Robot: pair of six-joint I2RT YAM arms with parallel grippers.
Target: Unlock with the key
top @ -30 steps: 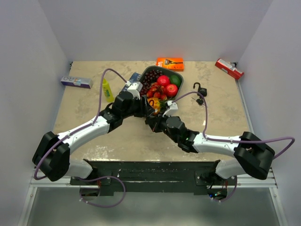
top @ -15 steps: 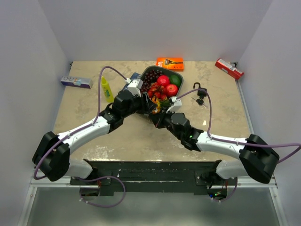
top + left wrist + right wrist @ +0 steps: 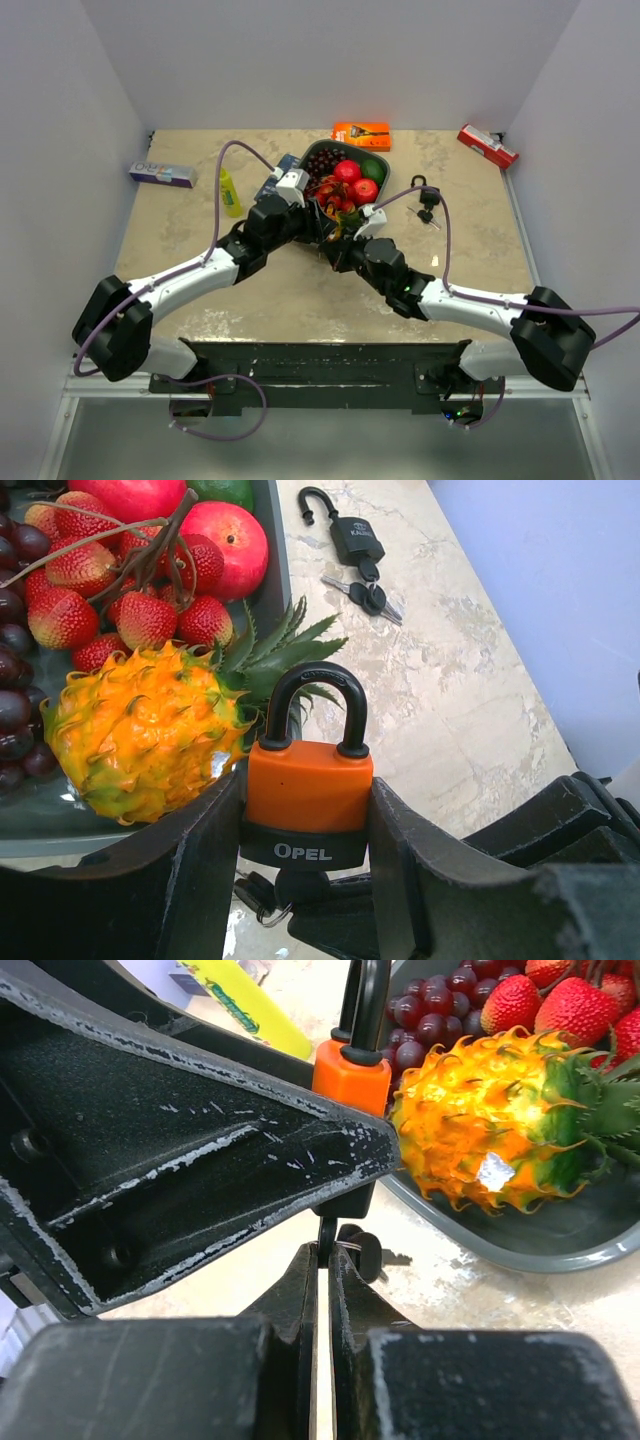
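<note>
Left gripper (image 3: 305, 825) is clenching the orange padlock (image 3: 310, 780) upright, just in front of the fruit tray (image 3: 272, 570). A spiky yellow fruit (image 3: 140, 730) is crowding in behind. Right gripper (image 3: 322, 1280) is pinching the key (image 3: 300, 888) at the padlock's underside. Black padlock (image 3: 355, 538) and spare keys (image 3: 368, 595) are lying right of the tray.

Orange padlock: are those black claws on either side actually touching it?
Touching. The left wrist view shows the left gripper with its fingers pressed against both sides of the orange padlock, no gap.
</note>
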